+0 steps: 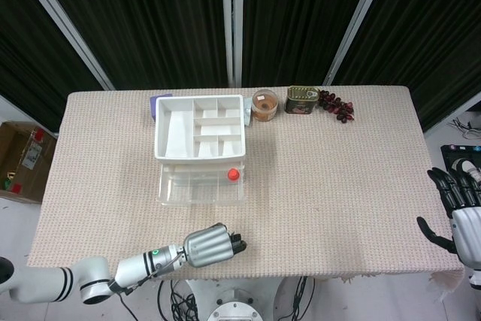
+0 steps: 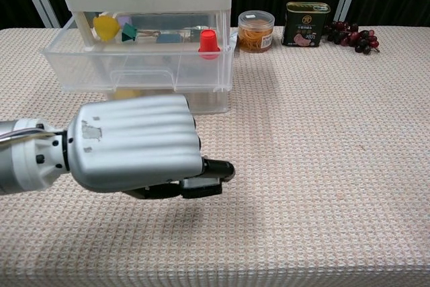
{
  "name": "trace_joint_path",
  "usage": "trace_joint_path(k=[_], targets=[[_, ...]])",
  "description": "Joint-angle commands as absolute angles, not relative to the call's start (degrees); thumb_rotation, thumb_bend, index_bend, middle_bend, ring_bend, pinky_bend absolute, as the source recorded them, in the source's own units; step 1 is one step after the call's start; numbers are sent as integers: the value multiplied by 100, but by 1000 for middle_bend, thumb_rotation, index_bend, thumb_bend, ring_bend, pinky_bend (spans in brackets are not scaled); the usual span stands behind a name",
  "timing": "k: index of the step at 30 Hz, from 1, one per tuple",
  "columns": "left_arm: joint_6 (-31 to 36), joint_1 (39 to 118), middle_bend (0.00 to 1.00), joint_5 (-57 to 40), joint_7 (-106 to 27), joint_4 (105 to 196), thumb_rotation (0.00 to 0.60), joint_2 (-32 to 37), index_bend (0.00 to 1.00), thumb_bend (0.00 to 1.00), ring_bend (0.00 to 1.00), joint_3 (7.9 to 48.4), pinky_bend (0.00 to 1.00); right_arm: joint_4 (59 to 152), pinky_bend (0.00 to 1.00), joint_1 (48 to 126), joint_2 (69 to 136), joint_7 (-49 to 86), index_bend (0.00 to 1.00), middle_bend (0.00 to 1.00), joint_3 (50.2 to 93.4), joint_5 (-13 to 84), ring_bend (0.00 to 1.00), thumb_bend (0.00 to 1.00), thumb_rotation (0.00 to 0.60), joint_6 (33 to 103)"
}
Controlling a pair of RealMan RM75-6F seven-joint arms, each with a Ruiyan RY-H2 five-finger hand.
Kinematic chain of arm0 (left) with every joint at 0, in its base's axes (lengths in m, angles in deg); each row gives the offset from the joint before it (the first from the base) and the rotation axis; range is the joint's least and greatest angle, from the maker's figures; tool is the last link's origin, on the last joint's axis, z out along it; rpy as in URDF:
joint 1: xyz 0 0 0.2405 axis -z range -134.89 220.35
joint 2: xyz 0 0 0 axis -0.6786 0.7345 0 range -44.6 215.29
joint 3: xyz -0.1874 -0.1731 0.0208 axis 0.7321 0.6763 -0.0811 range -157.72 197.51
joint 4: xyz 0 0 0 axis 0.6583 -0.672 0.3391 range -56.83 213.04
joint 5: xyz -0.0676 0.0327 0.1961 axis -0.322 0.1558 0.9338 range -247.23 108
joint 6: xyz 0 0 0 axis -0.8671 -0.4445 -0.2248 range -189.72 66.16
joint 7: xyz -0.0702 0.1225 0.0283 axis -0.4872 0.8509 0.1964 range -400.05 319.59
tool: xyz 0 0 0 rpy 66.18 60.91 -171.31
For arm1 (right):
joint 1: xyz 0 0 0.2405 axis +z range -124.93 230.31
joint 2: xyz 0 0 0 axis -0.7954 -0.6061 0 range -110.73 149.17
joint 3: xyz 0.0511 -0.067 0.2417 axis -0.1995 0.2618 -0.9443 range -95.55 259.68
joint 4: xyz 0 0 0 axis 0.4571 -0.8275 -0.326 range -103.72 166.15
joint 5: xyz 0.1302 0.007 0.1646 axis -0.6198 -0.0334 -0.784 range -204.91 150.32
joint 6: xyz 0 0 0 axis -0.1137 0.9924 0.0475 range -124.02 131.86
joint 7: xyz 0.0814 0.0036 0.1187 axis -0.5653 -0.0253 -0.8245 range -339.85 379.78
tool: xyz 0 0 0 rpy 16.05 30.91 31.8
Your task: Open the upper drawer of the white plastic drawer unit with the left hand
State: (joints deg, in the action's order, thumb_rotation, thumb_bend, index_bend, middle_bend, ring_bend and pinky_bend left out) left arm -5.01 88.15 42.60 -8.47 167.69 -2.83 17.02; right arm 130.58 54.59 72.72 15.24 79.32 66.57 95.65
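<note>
Black curtains back the counter (image 1: 338, 178). The upper drawer (image 2: 134, 72) stands open; the left hand (image 1: 209, 245), fingers curled on nothing, could bump it if swung back.

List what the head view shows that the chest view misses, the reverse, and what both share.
Only the head view: the right hand, open past the table's right edge, and a cardboard box on the floor.
Only the chest view: a yellow item and a teal clip inside the pulled-out upper drawer.
Both: the left hand, red cap, jar, tin and grapes.
</note>
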Motion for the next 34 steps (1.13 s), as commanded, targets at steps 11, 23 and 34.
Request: trace_joint_path(k=[11,23,34], targets=[[2218,7943,701,4445,-1775,17373,600,630,195,113,855,1956,1000,13071,0,5467,7270,1525,0,91,7931,6661,0,235,600,9554],[2593,6369,352,1170,-3214,17726,600,2304,261,96,341,2156,328,12887,0,5618,7270,1277,0,72,8000,6760,0,254,600,9292],[3201,5057,289,1055,-3700,17115,600,2046,246,100,283,1594,263,12528,0,5528,7628,1323,0,53,7951,6589,0,278,600,9467]])
